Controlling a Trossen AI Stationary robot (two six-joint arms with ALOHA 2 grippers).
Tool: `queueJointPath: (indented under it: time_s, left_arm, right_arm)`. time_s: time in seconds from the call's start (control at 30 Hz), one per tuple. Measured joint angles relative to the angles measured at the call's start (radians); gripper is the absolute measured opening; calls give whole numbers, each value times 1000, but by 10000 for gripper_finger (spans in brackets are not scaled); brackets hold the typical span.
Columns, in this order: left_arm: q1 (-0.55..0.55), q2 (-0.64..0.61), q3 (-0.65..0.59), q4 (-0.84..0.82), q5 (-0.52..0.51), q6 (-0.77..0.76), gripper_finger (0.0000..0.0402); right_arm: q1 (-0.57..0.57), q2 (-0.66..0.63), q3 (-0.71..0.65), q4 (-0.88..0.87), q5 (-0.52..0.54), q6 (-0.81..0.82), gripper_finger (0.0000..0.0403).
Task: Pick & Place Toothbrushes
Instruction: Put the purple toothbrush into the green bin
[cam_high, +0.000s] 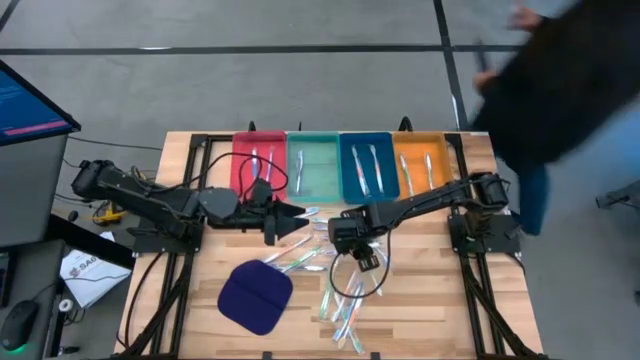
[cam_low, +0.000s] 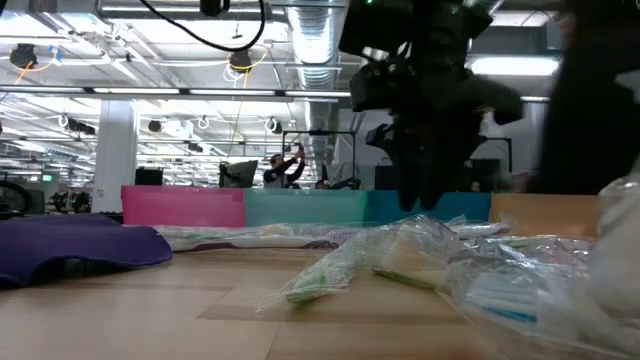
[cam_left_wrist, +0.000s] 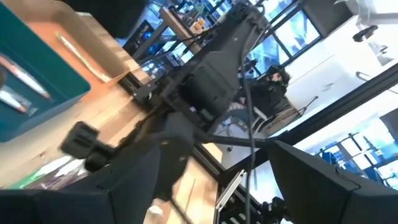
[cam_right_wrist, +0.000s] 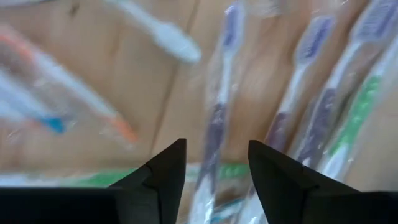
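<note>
High view: thin whitish toothbrushes in clear wrappers (cam_high: 330, 275) lie scattered on the pale wooden table (cam_high: 430, 300), right of a dark blue rounded cloth pad (cam_high: 255, 296), and a few more rest in the four plastic trays along the far edge, red (cam_high: 257, 157), teal (cam_high: 312, 164), blue (cam_high: 367, 163) and orange (cam_high: 422, 160). Over the scattered pile hangs the dark right gripper (cam_high: 368, 262), its fingers (cam_right_wrist: 163, 169) parted above a purple-handled brush (cam_right_wrist: 216, 134) with nothing between them. Left of centre, near the red tray, the dark left gripper (cam_high: 298, 215) waits with its jaws spread wide and empty. A person in dark clothing (cam_high: 560, 80) stands beyond the far right corner.
</note>
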Motion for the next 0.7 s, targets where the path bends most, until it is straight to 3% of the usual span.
queueJointPath:
  time_s: [0.27, 0.7]
  left_arm:
    - [0, 0, 0, 22, -4, -2, 297]
    - [0, 0, 0, 31, -4, -7, 297]
  right_arm:
    - [-24, 56, -3, -56, -14, 0, 167]
    - [-17, 54, -22, 8, -37, -15, 157]
